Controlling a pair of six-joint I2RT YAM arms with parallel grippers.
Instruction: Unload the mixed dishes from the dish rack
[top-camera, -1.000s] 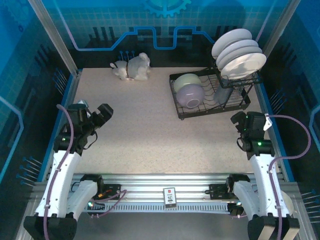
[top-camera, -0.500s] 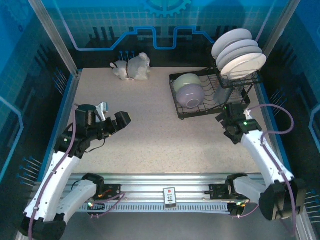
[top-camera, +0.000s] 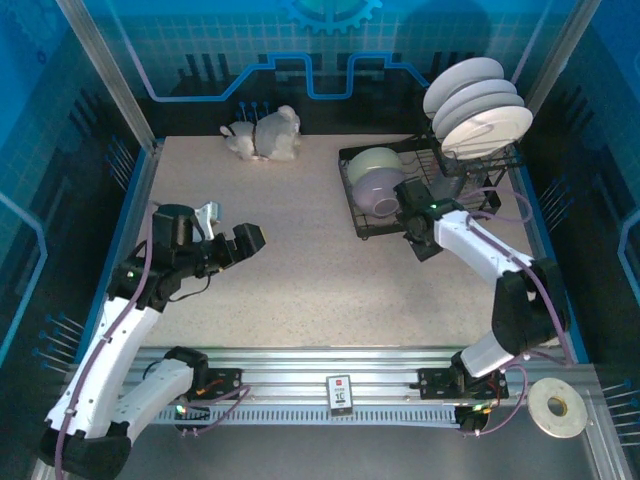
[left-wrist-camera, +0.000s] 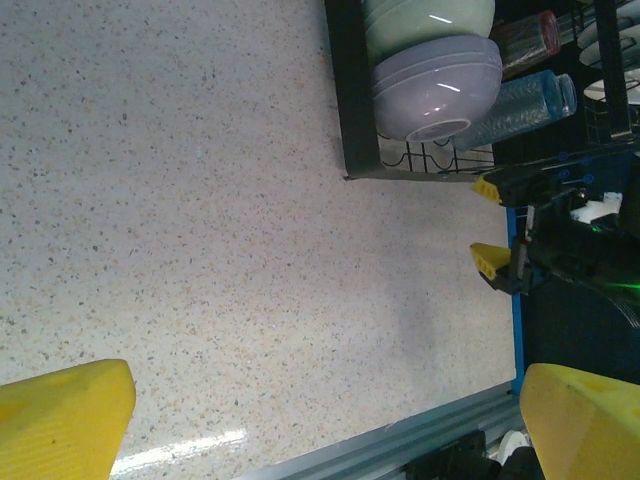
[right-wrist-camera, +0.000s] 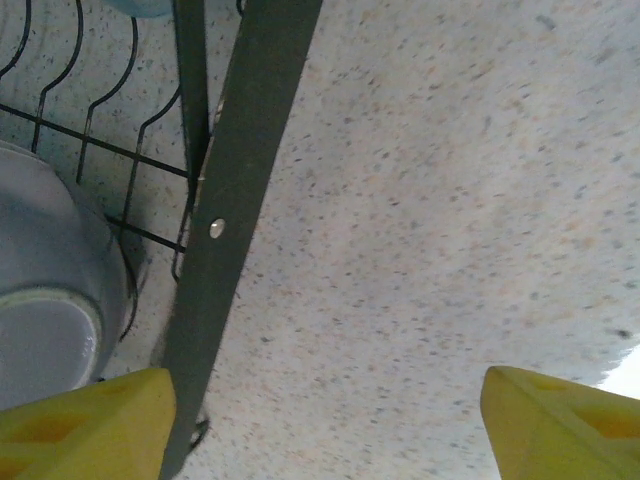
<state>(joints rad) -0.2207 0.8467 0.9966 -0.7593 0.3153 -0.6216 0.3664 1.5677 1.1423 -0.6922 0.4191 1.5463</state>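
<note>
The black wire dish rack stands at the far right of the table. Its raised tier carries four white-backed plates. A pale green bowl and a lavender bowl lean in its lower left part, beside a pink tumbler and a blue-grey tumbler. My right gripper hovers open over the rack's front edge, next to the lavender bowl. The rack's black front bar runs just inside its left fingertip. My left gripper is open over bare table at the left, holding nothing.
A white animal figurine stands at the back of the table, left of centre. A roll of tape lies off the table at the near right. The speckled tabletop stretches between the two arms.
My right arm has swung from the table's right edge forward and left to the rack's front edge by the lavender bowl. My left gripper has reached out to the right.
</note>
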